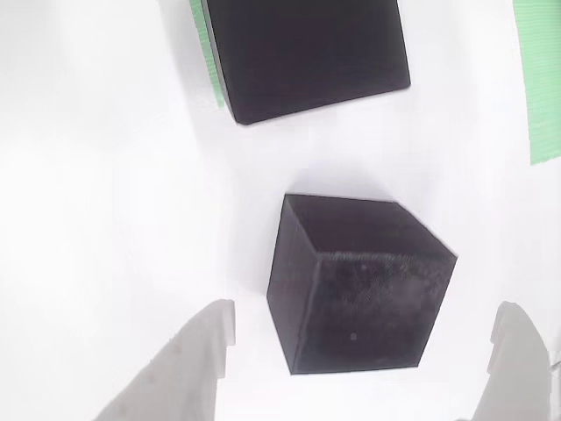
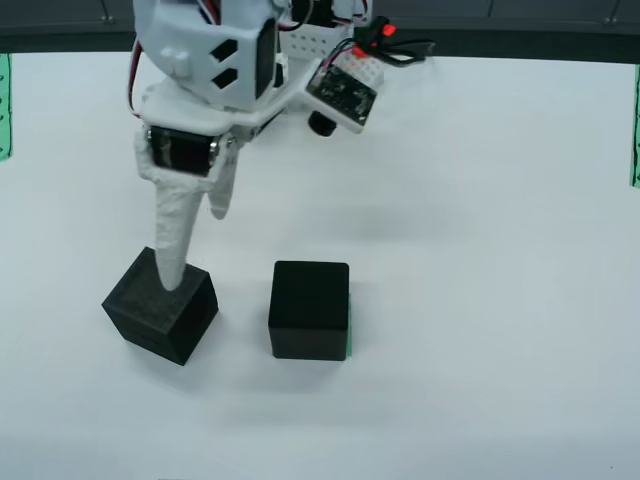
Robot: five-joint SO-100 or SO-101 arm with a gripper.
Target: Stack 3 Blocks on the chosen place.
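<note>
In the view that rides on the gripper, a matte black block (image 1: 359,285) lies turned at an angle on the white table, and the open gripper (image 1: 364,338) straddles it with one white finger on each side. From the front view, the gripper (image 2: 195,245) points down over this left block (image 2: 160,318); its longer finger (image 2: 170,245) reaches the block's top, and whether it touches cannot be told. A second block (image 2: 310,310) sits on the chosen place (image 2: 348,330), a green patch showing as a sliver along the block's edge (image 1: 210,53) in the gripper view.
Narrow green strips lie at the table's left edge (image 2: 4,105) and right edge (image 2: 636,120), and one shows at the upper right of the gripper view (image 1: 539,79). The arm's body and a small circuit board (image 2: 345,90) hang over the table's back left.
</note>
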